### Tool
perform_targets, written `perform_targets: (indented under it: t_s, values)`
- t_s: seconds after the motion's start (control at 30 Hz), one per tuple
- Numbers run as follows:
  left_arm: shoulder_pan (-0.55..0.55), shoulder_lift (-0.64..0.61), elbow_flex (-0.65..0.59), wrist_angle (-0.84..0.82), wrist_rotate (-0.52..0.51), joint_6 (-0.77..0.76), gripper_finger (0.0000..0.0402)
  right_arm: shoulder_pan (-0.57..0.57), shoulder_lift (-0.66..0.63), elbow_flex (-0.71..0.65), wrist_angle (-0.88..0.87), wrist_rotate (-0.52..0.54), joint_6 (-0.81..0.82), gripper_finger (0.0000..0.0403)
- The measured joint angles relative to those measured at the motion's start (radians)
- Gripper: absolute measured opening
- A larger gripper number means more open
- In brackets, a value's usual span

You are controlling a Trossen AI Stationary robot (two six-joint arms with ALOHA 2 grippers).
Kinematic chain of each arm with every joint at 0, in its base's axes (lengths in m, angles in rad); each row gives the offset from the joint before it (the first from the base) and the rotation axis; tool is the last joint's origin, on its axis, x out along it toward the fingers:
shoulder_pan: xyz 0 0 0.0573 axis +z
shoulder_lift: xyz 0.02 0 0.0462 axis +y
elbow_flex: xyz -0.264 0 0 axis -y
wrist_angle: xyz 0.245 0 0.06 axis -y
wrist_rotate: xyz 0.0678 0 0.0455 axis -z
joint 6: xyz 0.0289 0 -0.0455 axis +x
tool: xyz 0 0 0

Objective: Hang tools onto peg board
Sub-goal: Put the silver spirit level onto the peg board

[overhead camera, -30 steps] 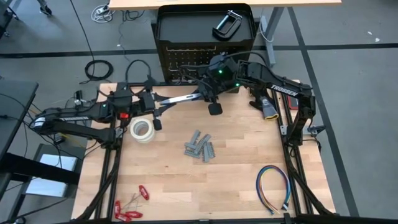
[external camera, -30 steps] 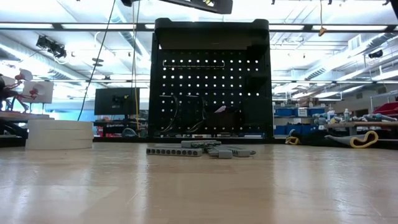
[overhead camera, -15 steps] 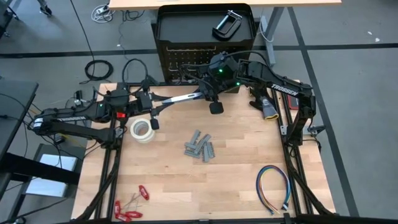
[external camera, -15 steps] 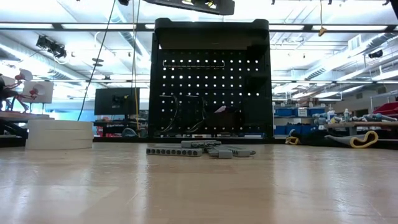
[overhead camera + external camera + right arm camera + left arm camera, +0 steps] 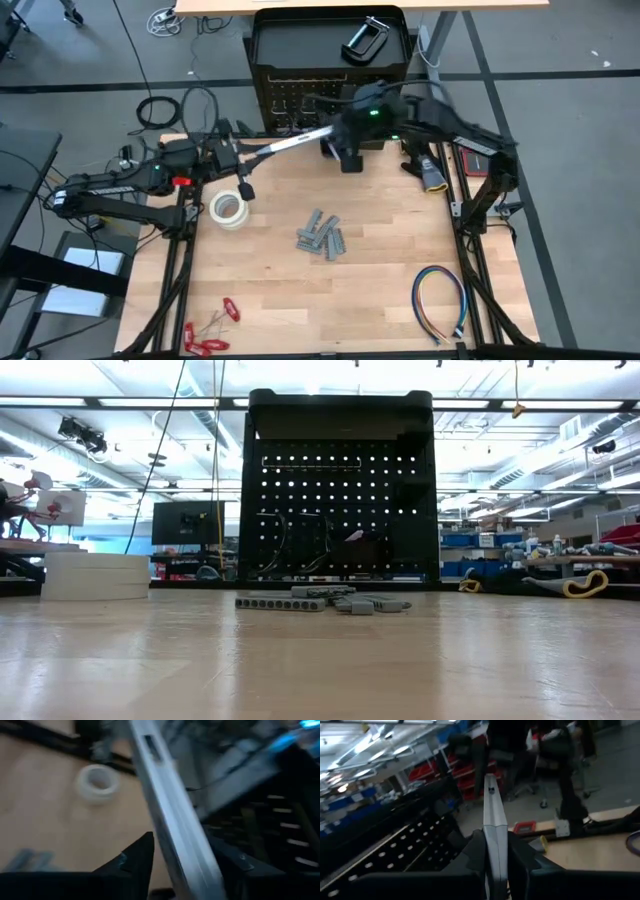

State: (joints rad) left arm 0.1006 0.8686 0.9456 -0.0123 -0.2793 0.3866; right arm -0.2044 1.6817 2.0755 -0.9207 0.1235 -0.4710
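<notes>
I see the silver bar [image 5: 293, 143], long, flat-sided and bright, slanting in the air between my two arms above the table's far edge: my left gripper [image 5: 238, 160] is clamped on its near-left end, while the right gripper [image 5: 342, 150] sits at its other end with the bar between its fingers [image 5: 134, 860], though I cannot tell whether they press it. Below lie the white tape roll [image 5: 228, 209] and grey metal pieces [image 5: 321, 236] on the pale wooden table [image 5: 380, 270]. Just beyond stands the black peg board [image 5: 340, 500], a C-clamp [image 5: 364, 38] on its top, with a bright workshop behind.

Left pincer [image 5: 496, 865] grips the silver bar [image 5: 492, 825].
</notes>
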Motion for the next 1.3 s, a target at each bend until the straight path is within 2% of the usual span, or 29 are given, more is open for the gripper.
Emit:
perform_targets:
  t_s: [0.07,0.2,0.43,0.63,0.77,0.87,0.97,1.17,1.3]
  values:
    - [0.014,0.014,0.066,-0.063,-0.018,0.000,0.0045,0.013,-0.049,0.002,0.005,0.050,0.000,0.0178]
    - [0.063,0.057,0.215,-0.134,-0.042,-0.001,0.0045,0.022,-0.129,0.003,0.005,0.059,0.038,0.0182]
    - [0.212,0.173,0.442,-0.137,-0.038,-0.023,0.0045,0.025,-0.189,0.003,-0.022,0.059,0.130,0.0179]
    - [0.356,0.347,0.647,-0.248,0.061,-0.075,0.0045,0.084,-0.186,-0.005,-0.096,0.059,0.239,0.0178]
    - [0.449,0.477,0.771,-0.256,0.089,-0.083,0.0045,0.156,-0.186,-0.059,-0.156,0.060,0.329,0.0174]
    - [0.521,0.560,0.858,-0.249,0.194,-0.147,0.0045,0.214,-0.189,-0.123,-0.177,0.100,0.384,0.0171]
    - [0.582,0.636,0.920,-0.238,0.272,-0.183,0.0045,0.266,-0.191,-0.189,-0.176,0.157,0.427,0.0171]
    - [0.676,0.748,0.954,-0.221,0.343,-0.272,0.0045,0.333,-0.192,-0.280,-0.174,0.226,0.487,0.0171]
    - [0.725,0.794,0.956,-0.197,0.352,-0.317,0.0045,0.352,-0.192,-0.297,-0.174,0.243,0.502,0.0171]
